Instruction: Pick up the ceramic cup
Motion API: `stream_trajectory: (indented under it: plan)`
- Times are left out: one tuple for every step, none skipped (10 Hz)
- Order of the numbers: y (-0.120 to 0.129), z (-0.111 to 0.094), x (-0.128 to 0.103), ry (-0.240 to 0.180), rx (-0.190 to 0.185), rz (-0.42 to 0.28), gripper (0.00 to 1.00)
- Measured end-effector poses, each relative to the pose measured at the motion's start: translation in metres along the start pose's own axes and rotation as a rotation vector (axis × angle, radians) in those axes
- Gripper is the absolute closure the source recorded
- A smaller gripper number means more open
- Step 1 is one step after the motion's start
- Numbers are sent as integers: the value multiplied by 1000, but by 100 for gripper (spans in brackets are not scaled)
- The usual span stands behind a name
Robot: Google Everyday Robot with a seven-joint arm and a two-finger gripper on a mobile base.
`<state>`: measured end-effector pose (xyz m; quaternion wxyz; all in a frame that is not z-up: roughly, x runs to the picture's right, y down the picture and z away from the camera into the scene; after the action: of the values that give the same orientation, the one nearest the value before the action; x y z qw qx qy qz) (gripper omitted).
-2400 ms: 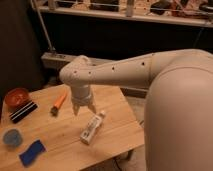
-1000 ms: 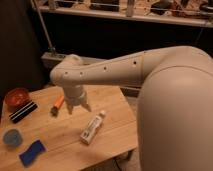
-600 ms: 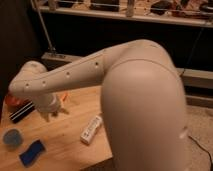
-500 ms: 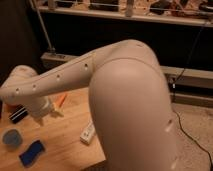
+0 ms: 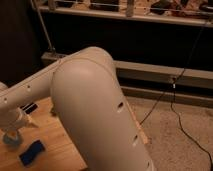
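Note:
The ceramic cup [image 5: 10, 141] is a small pale blue-grey shape on the wooden table [image 5: 55, 150] near the left edge, partly covered by the arm. My gripper [image 5: 13, 133] comes down from the white wrist at the far left and sits above the cup, well clear of its rim. The big white arm [image 5: 95, 110] crosses the middle of the view and hides most of the table.
A flat bright-blue sponge [image 5: 31, 152] lies on the table just right of and in front of the cup. A dark striped object [image 5: 30, 108] lies behind the wrist. The table's right edge borders speckled floor with a black cable [image 5: 175, 100]. A dark shelf wall stands behind.
The arm has swung left across the table from the white bottle towards the cup. The gripper now sits over the cup, and the arm hides the bowl and bottle.

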<state>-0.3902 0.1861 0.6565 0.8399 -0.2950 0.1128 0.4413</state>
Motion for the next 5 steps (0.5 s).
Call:
stream_trajectory:
  plan:
    - [9, 5, -7, -10, -14, -13, 35]
    - [18, 13, -15, -16, -22, -31, 35]
    - [28, 20, -21, -19, -27, -48, 35]
    - [34, 26, -24, -19, -27, -59, 35]
    - [39, 33, -29, -19, -24, -72, 35]
